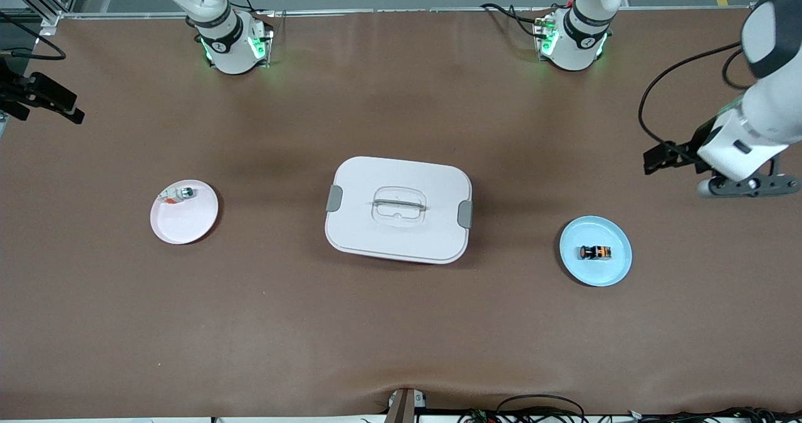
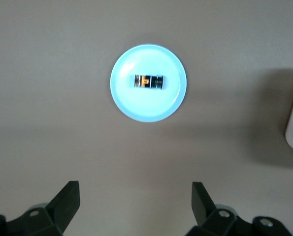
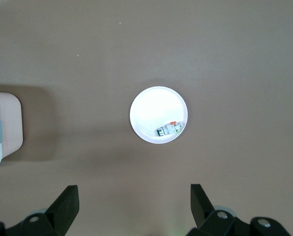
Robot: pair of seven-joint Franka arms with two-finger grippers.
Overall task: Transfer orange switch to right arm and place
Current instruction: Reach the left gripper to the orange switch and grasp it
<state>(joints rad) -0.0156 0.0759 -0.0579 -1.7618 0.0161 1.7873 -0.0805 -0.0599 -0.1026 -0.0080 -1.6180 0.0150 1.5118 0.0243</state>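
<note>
The orange switch point(image 1: 595, 252) lies on its side on a small light-blue plate point(image 1: 603, 274) toward the left arm's end of the table. It also shows in the left wrist view point(image 2: 149, 81), on the same plate point(image 2: 148, 107). My left gripper point(image 1: 659, 158) hangs open and empty high over the table at that end, apart from the plate; its jaws stand wide in the left wrist view point(image 2: 135, 189). My right gripper point(image 1: 39, 97) is open and empty, high over the right arm's end of the table; it also shows in the right wrist view point(image 3: 134, 192).
A white lidded box point(image 1: 398, 210) with grey clips stands mid-table. A pale pink plate point(image 1: 185, 225) toward the right arm's end holds a small silvery-white item with a red bit point(image 1: 177, 193); that item point(image 3: 169, 130) also shows in the right wrist view.
</note>
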